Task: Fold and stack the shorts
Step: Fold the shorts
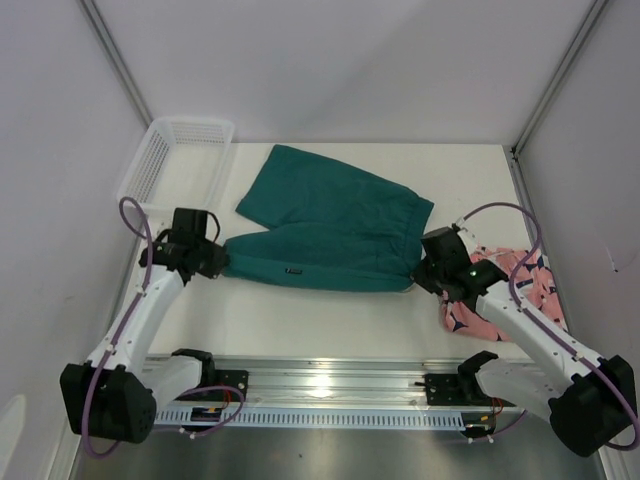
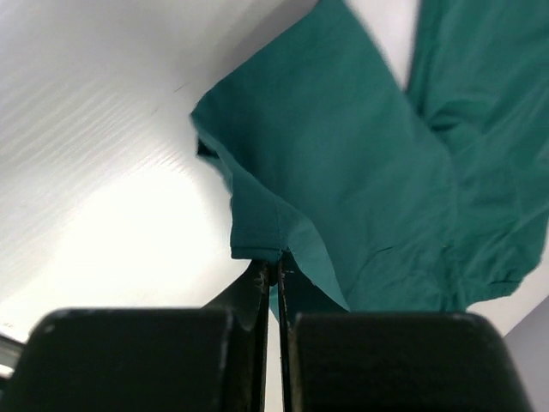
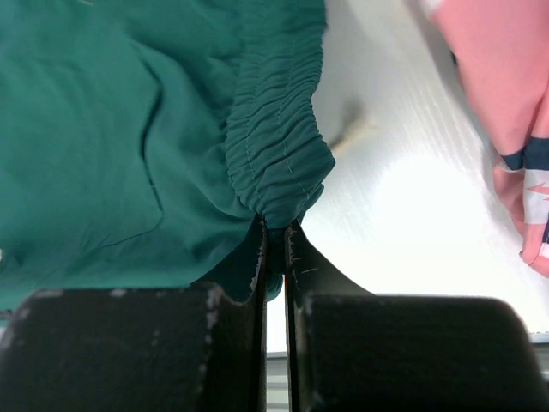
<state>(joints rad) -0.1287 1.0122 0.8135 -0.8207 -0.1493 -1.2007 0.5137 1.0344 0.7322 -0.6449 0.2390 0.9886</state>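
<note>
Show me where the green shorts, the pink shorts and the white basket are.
green shorts [image 1: 330, 225], top view, middle of the fabric
pink shorts [image 1: 540, 275], top view, printed fabric
white basket [image 1: 148, 168], top view, left mesh wall

A: The pink shorts [image 1: 530, 285]?
B: Partly under the right arm [image 1: 520, 320]; cut at the right wrist view's edge.
A: The teal shorts [image 1: 330, 225]?
B: Cropped in both wrist views; the tag [image 1: 293, 270] near the hem is too small to read.

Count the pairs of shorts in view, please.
2. The teal shorts lie spread mid-table; the pink shorts lie crumpled at right, partly under the right arm. No others show.
</note>
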